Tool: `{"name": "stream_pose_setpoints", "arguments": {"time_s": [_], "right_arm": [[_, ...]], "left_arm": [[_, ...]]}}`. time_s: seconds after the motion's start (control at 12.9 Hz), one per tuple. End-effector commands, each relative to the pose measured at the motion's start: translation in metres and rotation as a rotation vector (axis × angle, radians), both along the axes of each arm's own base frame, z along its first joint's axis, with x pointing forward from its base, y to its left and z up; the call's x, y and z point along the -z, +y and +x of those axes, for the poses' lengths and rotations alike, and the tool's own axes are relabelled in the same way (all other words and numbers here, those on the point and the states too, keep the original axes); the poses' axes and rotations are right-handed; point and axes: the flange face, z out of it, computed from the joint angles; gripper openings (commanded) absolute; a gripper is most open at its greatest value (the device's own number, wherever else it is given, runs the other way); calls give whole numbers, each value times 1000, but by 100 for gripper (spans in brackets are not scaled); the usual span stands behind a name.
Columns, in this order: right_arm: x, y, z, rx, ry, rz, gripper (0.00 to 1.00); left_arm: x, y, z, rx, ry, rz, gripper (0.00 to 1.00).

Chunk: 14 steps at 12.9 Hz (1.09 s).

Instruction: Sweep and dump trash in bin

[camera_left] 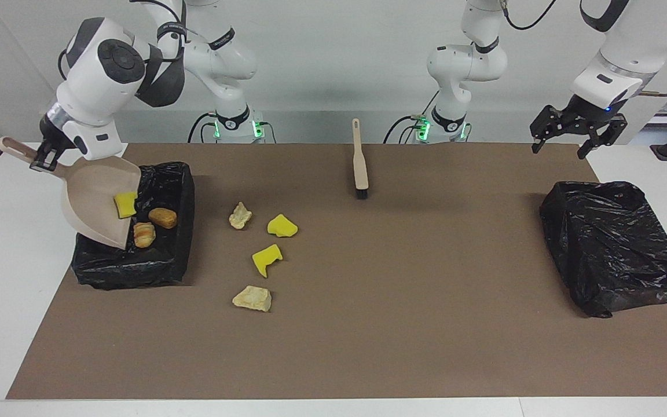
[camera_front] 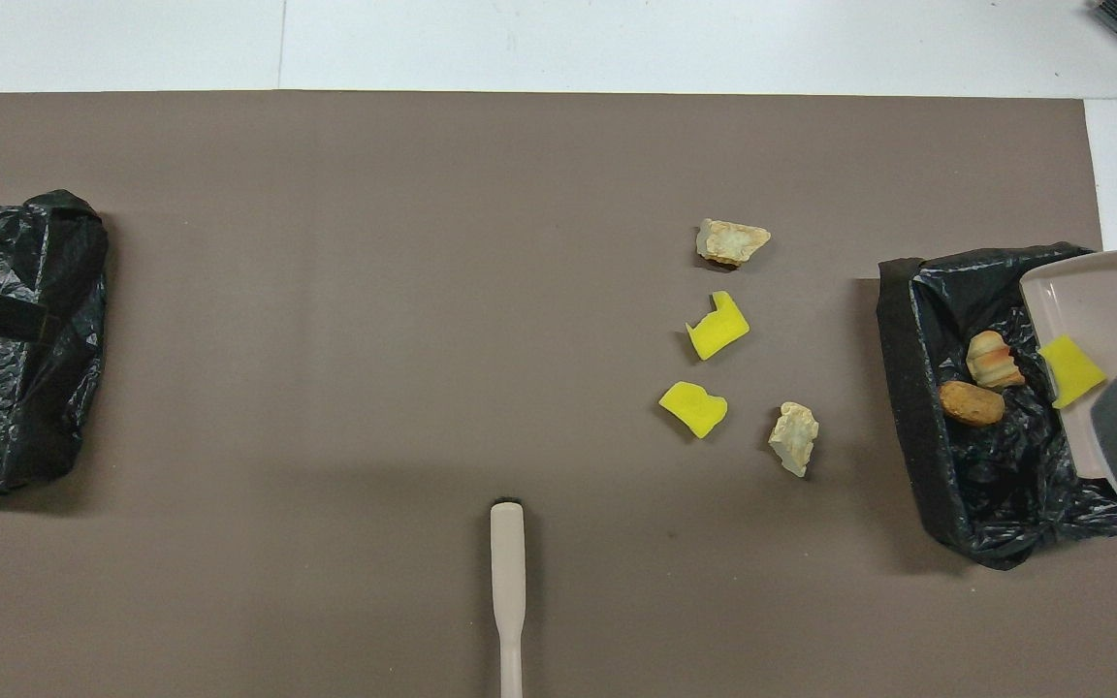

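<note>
The right gripper is clamped on the handle of the beige dustpan, holding it tilted over the open bin at the right arm's end of the table; the pan's long axis slopes from the handle, out past the bin's edge, down to its lip, which hangs over the bin's interior; a yellow foam wedge sits in the pan near that lip, so it looks about to slide in beside the two browned bread-like chunks already lying on the liner; a steeper tip would probably finish the dump. Four pieces of trash lie on the brown mat just beside the bin, toward the table's middle, two yellow and two pale; the right arm is much the nearer to them. The brush lies close to the robots, handle pointing at them. The left gripper waits with fingers spread, above the closed black bag.
</note>
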Motion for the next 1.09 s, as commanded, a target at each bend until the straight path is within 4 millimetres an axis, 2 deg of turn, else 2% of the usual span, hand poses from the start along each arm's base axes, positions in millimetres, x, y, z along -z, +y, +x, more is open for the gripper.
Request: {"name": "stream_pose_setpoints", "arguments": {"time_s": [0.0,0.16,0.39,0.47,0.62,0.85,1.01], "right_arm": [[-33,-2,4,-126,81,-54,0],[-20,17,3,-174,63,-94,0],[20,26,1,-129,25,-90,0],[19,27,1,-105,26,-90,0],[-6,22,1,-52,-3,-73,0],[-10,32,-5,94,-93,76,0],[2,66,-8,204,-152,193,0]], "left_arm": [[-6,2,-4,-2,14,-4,100],[-3,1,-5,-2,22,-4,100],[-5,1,-4,-3,13,-5,100],[-5,2,-4,-5,15,-5,100],[-5,3,-5,-5,16,-2,100],[-5,2,-5,-2,16,-2,100],[-4,2,-4,-2,17,-1,100]]}}
